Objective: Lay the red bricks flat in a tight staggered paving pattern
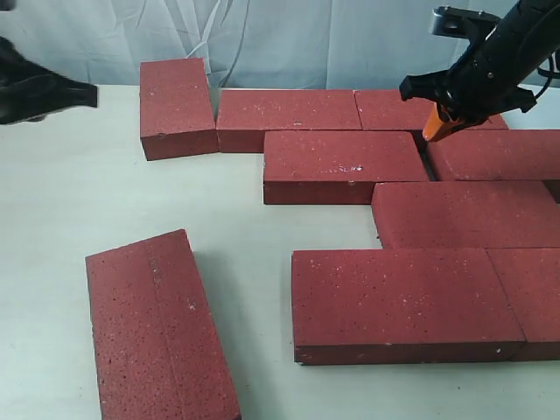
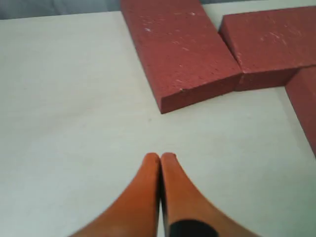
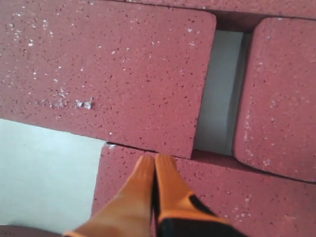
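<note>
Your right gripper [image 1: 437, 131], fingers pressed together and empty, hangs by the right end of the second-row brick [image 1: 346, 166]. Your left gripper [image 2: 159, 158], also closed on nothing, hovers over the table [image 2: 74, 98], far left of that brick. The red bricks [image 1: 464, 214] lie flat around that brick, one loose brick [image 1: 157, 332] well apart, front-left of it.

table [image 1: 52, 201]: off-white, smooth | backdrop [image 1: 289, 35]: pale wrinkled sheet behind table's far edge
</note>
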You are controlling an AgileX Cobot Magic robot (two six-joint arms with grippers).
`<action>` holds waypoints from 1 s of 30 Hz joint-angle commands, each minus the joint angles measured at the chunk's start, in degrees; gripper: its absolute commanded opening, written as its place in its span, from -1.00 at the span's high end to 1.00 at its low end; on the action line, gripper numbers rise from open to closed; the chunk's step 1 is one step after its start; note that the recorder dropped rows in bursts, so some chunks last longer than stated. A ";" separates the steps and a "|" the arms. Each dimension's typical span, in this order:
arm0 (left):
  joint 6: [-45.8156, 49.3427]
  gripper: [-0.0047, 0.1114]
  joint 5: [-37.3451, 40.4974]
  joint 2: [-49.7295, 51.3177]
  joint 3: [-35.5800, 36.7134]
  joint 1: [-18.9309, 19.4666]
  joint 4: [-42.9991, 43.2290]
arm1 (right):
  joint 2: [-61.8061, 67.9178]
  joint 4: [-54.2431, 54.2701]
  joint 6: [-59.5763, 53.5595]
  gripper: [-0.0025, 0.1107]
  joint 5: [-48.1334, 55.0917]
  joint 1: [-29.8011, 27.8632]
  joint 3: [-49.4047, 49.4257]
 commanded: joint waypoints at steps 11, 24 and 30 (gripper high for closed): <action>2.05 0.92 17.10 31.36 -29.67 -5.33 -3.19 | 1.26 -2.97 -0.49 0.97 -5.32 -0.02 0.17; 2.01 0.92 16.67 43.79 -41.08 -13.43 -9.44 | 4.11 -3.44 -0.49 0.97 -6.10 -0.02 0.17; 2.26 0.92 13.51 43.90 -40.97 -13.66 -16.35 | 4.10 -3.44 -0.49 0.97 -6.36 -0.02 0.17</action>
